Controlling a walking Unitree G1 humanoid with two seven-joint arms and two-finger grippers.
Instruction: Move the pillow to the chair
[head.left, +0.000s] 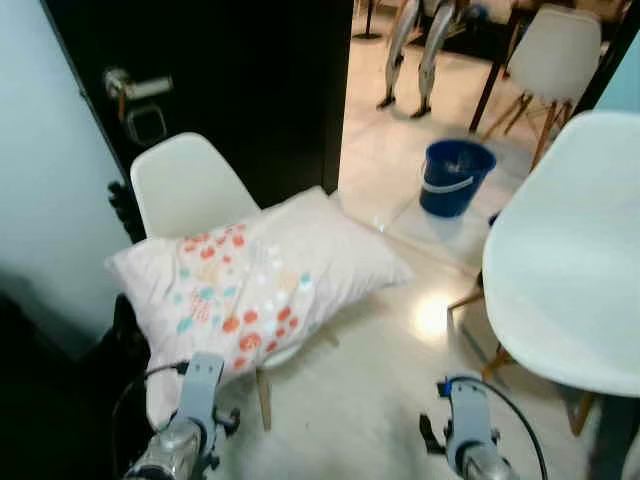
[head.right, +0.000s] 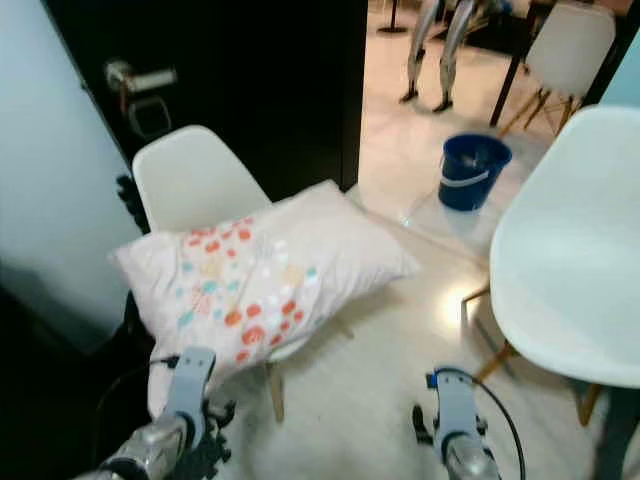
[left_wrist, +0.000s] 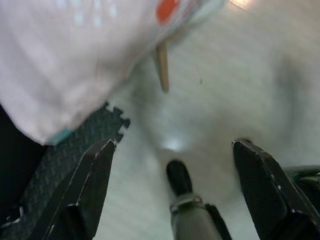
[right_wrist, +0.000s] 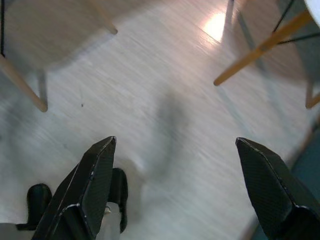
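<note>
resting on the chair, the pillow lay above the left claw, both claws spread empty; right claw over floor; best pinch a corner.

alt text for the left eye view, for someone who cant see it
A pale pillow with red and teal dots lies across a white chair beside a dark door. A second white chair stands at right, a blue bucket behind. The left gripper and right gripper hang open below.
</note>
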